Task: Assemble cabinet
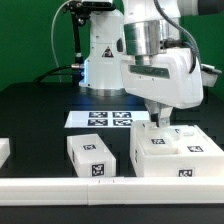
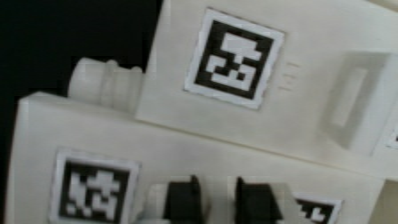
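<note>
One white block (image 1: 90, 157) beside cabinet (image 1: 180, 160), marker board (image 1: 105, 118) behind, jaws above, opening unclear

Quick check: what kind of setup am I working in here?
Most likely a robotics lab test bench: a black table before a green curtain, a fixed marker board, and white tagged parts such as the cabinet.

Open counter (image 1: 40, 105) lies on the exterior view's left. A block (image 1: 92, 156) stands near the cabinet (image 1: 185, 158), leaving a narrow lane between them. The marker board (image 1: 105, 118) lies flat behind. A rail (image 1: 50, 190) bars the front edge. The fingers (image 2: 178, 198) crowd the cabinet.
</note>
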Action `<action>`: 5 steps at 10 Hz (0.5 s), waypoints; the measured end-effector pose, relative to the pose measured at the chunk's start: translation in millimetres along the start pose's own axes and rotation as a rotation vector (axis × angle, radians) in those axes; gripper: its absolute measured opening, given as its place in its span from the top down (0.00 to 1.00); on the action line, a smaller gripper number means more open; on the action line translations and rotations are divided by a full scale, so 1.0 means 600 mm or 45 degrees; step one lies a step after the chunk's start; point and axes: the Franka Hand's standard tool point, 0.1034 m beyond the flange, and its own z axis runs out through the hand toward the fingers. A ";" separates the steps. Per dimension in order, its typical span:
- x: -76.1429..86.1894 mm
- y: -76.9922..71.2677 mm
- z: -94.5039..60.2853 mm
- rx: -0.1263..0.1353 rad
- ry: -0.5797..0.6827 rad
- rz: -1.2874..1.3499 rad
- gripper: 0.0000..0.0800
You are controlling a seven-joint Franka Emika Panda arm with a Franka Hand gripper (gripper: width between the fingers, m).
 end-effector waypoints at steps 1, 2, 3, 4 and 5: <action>0.004 -0.003 0.001 0.002 0.004 0.002 0.91; 0.005 -0.010 0.002 0.007 0.007 -0.001 0.91; 0.007 -0.014 0.002 0.016 0.016 -0.002 0.91; 0.007 -0.019 0.003 0.027 0.028 -0.005 0.91; 0.006 -0.027 0.004 0.034 0.039 -0.001 0.91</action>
